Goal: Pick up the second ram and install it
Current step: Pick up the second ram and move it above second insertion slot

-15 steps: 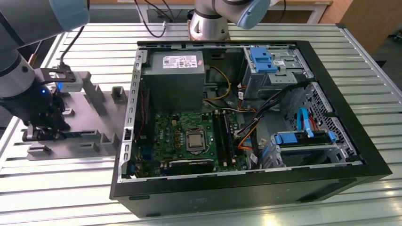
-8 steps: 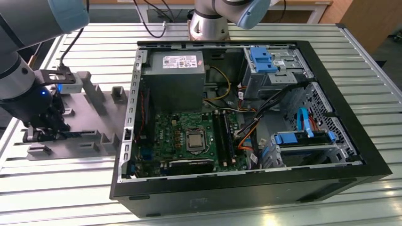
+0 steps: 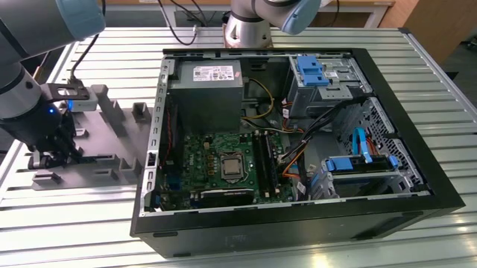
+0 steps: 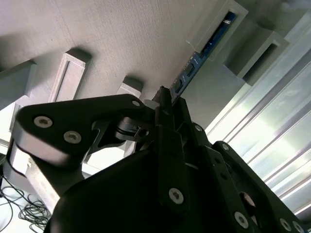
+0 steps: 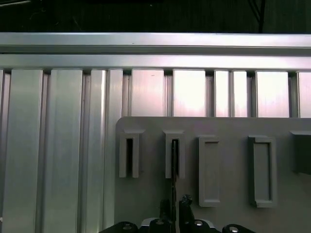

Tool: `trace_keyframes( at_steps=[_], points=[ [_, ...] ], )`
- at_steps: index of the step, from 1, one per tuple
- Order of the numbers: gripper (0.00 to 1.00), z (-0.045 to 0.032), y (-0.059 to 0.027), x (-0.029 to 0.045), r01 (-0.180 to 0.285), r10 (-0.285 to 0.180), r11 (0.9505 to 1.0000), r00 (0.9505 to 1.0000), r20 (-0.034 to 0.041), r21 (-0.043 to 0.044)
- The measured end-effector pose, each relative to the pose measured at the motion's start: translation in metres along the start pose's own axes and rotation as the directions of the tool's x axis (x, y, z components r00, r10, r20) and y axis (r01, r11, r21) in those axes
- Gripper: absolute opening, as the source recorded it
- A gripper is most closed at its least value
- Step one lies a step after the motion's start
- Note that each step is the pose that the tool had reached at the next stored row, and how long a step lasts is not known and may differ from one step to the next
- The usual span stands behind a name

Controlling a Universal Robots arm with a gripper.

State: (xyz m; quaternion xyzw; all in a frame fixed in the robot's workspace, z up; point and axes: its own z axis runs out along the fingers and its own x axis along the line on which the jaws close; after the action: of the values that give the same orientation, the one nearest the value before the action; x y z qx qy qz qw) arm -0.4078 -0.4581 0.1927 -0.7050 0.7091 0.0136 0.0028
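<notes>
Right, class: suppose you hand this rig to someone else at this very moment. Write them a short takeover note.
The tool is shut on the blue memory stick.
The stick stands on edge in a slot of the grey holder, which lies beside the open computer case, on the exterior view's left.
Done: stick gripped.
Left: it is not yet lifted out of the holder, nor fitted to the green motherboard inside the case.
</notes>
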Motion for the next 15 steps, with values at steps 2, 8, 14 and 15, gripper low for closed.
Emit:
trace_keyframes(
  at_steps=[2,8,14,15],
  points=[
    [0.22,0.0011,0.0002,0.0002,0.000,0.000,1.0000,1.0000,0.0001,0.0003],
    [0.22,0.0029,0.0002,0.0003,0.000,0.000,1.0000,1.0000,-0.0001,0.0003],
    [0.14,0.0030,0.0002,0.0003,0.000,0.000,1.0000,1.0000,0.0000,0.0004],
    [0.14,0.0031,0.0002,0.0003,0.000,0.000,1.0000,1.0000,0.0000,0.0004]
  ],
)
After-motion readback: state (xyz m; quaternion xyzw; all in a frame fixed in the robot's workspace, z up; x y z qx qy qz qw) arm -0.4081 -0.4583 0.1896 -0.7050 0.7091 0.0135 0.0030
